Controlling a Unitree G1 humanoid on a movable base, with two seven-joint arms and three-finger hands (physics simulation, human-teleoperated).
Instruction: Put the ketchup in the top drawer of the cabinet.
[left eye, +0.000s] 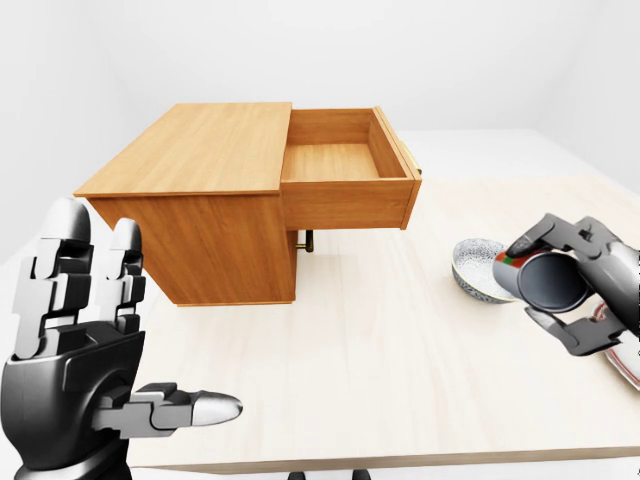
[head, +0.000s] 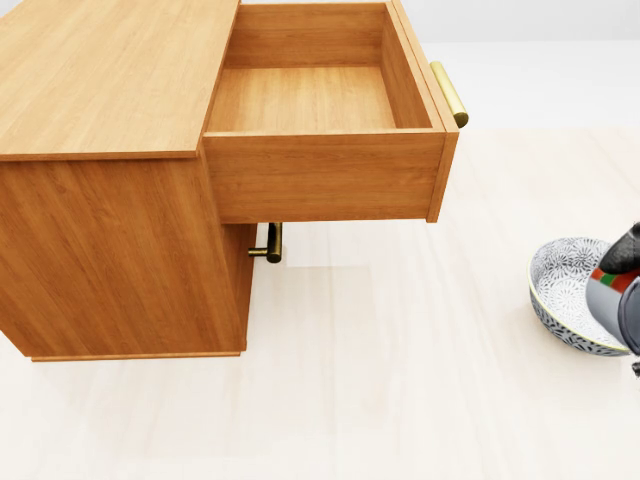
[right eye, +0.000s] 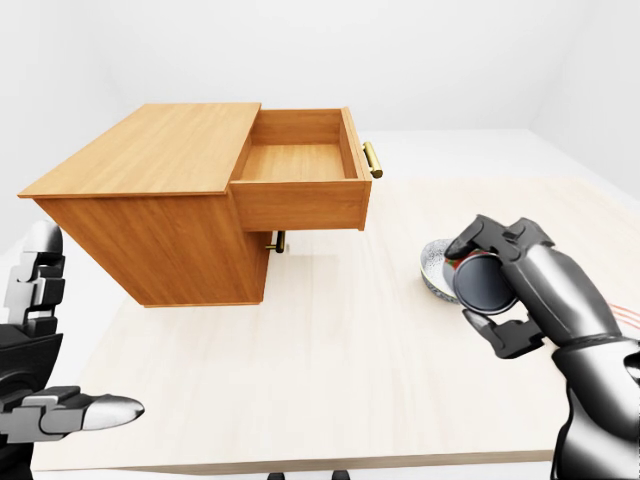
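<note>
The ketchup (right eye: 487, 283) is gripped by the right hand (right eye: 500, 285); the open top drawer (head: 310, 100) is yet unfilled; the left hand (left eye: 85, 350) is held open.

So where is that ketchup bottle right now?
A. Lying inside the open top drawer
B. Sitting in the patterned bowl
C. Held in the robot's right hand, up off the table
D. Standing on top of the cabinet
C: the right hand has its fingers closed round the ketchup bottle, lifted above the table near the patterned bowl, while the open top drawer shows only bare wood.
</note>
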